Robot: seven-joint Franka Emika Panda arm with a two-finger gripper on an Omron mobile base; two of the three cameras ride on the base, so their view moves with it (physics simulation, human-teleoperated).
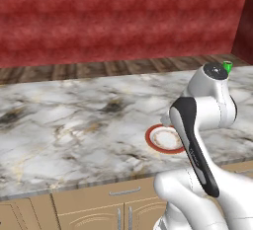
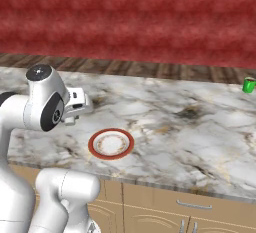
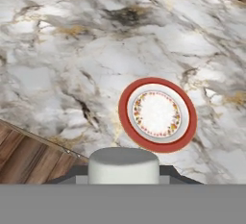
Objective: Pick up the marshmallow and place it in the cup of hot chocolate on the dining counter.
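While the white arm hangs over the near side of the white-grey marble desk [image 2: 200, 127] with its dark and golden veins, the hand view shows a whitish stubby cylinder, the marshmallow [image 3: 123, 165], sitting right at the gripper [image 3: 123, 177], curved side toward the camera, long axis across the hand. The fingers themselves show on both sides of it, but I cannot tell whether they are clamped on it. Just beyond lies the round white plate with a red rim [image 2: 111, 143], near the desk's front edge above the tan cabinets. The small bright green cup [image 2: 248, 85] stands far off by the desk's back edge, well apart from the plate. Broad bare marble stretches between them.
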